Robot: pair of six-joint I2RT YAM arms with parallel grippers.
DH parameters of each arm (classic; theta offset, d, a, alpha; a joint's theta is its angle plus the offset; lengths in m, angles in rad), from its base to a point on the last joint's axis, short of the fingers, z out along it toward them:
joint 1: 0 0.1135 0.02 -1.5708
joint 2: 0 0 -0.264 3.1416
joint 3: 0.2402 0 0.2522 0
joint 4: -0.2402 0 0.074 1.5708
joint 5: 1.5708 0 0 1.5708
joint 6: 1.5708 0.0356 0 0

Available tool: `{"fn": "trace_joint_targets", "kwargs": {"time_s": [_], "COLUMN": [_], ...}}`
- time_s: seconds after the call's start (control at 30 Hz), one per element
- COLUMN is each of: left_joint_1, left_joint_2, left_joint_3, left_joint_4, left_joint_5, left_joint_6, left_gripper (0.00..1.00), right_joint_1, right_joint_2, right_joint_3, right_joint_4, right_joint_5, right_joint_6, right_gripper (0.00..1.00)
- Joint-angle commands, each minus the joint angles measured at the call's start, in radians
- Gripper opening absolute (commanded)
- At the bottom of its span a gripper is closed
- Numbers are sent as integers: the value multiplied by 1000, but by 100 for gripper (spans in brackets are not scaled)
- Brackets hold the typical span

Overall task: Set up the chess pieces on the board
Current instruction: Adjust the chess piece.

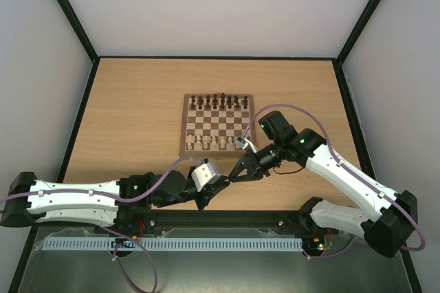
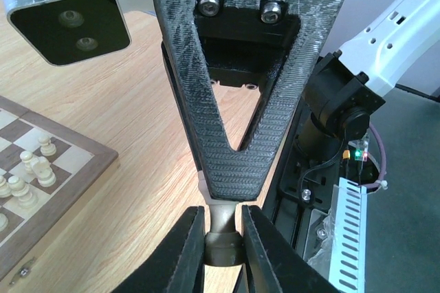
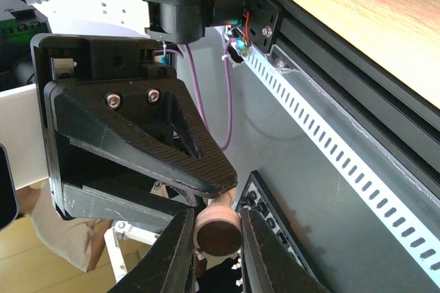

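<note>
Pale wooden surface carries the board ahead of the left hand and right hand, which meet tip to tip, both pinching one chess piece.

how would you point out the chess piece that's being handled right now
Over the table, just in front of the board, the left hand and right hand meet. The chess piece is pinched between them, the only one held up off the board.
</note>
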Motion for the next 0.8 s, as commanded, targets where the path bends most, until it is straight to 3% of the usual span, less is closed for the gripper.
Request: {"fn": "trace_joint_targets", "kwargs": {"time_s": [0.0,0.13,0.33,0.6,0.77], "left_joint_1": [-8,-8,-6,10,64], "left_joint_2": [4,-7,-62,-199,-238], "left_joint_3": [25,24,27,44,62], "left_joint_4": [30,23,-8,-120,-203], "left_joint_5": [1,-16,-79,-303,-358], "left_joint_6": [1,-7,-28,-131,-204], "left_gripper": [23,32,58,72,76], "right_joint_1": [-5,-5,-5,-5,-5], "right_joint_2": [-2,-10,-11,-27,-36], "right_joint_3": [-1,13,32,106,140], "right_joint_4": [4,-9,-55,-153,-192], "right_joint_5": [9,61,166,409,508], "right_joint_6": [9,5,-24,-76,-89], "right_gripper": [14,13,12,12,12]}}
